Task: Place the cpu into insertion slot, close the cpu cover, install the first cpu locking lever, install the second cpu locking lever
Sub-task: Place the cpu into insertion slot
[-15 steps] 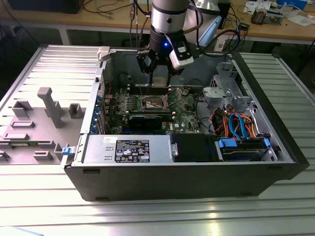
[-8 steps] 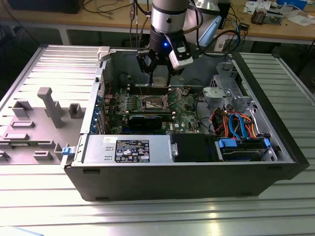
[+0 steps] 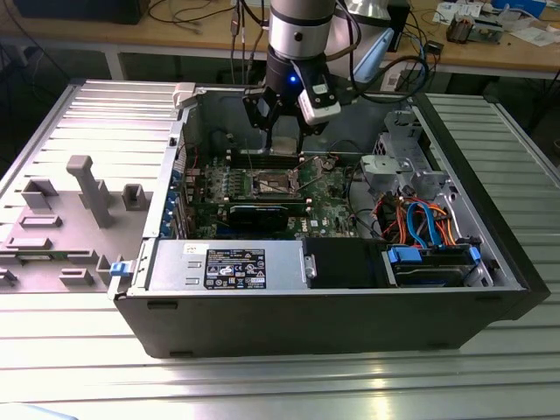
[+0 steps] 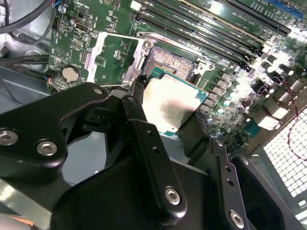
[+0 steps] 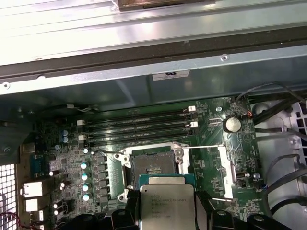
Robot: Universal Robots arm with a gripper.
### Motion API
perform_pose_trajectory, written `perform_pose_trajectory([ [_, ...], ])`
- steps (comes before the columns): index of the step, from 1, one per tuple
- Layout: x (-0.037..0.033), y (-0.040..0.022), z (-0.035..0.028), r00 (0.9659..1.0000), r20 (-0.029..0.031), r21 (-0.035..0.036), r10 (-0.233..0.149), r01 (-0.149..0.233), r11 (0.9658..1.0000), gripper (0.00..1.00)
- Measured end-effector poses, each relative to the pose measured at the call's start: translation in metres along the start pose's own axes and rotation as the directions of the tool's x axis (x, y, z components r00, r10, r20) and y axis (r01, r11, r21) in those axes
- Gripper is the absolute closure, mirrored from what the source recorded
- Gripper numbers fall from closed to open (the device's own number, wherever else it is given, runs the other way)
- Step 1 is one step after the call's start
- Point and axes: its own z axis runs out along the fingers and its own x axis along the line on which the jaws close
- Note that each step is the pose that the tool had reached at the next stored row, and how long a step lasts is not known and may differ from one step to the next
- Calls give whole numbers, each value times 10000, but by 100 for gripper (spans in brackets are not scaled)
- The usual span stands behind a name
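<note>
A ribbed aluminium table (image 3: pixel 79 367) fills the foreground, its grooves running across the exterior view. Light lies on it in pale, glaring bands, brightest near the front edge. Toward the exterior view's left, a grey moulded fixture plate (image 3: pixel 52 236) with upright blocks rests on it. Behind stands a wooden workbench (image 3: pixel 516 54) on a white leg (image 3: pixel 114 63), carrying loose cables (image 3: pixel 188 16) and small clutter (image 3: pixel 477 26).

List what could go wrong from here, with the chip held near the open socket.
1. The hand grips the cpu by two opposite edges only, so it could slip or twist.
2. The cpu hangs short of the insertion slot. Lowered off-square, it might damage the contacts.
3. The open cpu cover lies close beside the hand and could be knocked.
</note>
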Motion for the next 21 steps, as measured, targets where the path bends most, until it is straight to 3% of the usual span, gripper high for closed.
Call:
perform_pose_trajectory([
  [10,0,0,1,9992,34,-8,393,-393,9992,45],
  [21,0,0,3,9953,83,-23,964,-964,9953,45],
])
